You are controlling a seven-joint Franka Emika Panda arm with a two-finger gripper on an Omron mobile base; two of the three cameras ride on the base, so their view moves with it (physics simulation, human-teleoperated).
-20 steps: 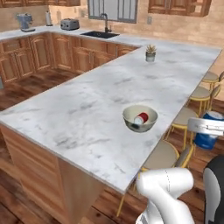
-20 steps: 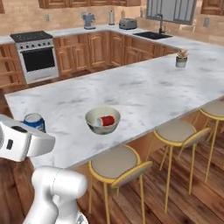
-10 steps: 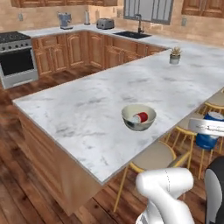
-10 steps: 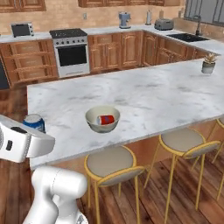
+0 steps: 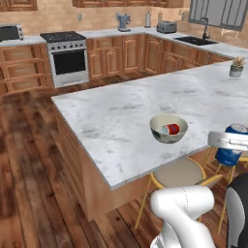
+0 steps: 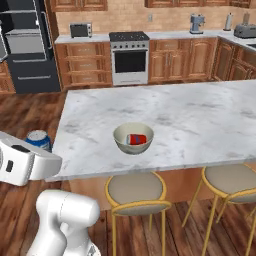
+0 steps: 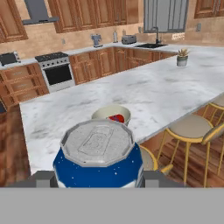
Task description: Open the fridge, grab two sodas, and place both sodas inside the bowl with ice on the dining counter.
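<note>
Nearest, the two dark fingers (image 7: 43, 178) are clamped on either side of the blue cylindrical soda can with a silver top (image 7: 98, 154), which stands upright, long axis vertical, held off the near edge of the white-grey marbled countertop (image 5: 121, 116). Farther on, the round pale beige-green bowl (image 6: 133, 138) sits near that edge, and the red soda can (image 6: 136, 139) lies on its side inside it. Beyond, the black fridge (image 6: 27, 47) stands against the wall.
</note>
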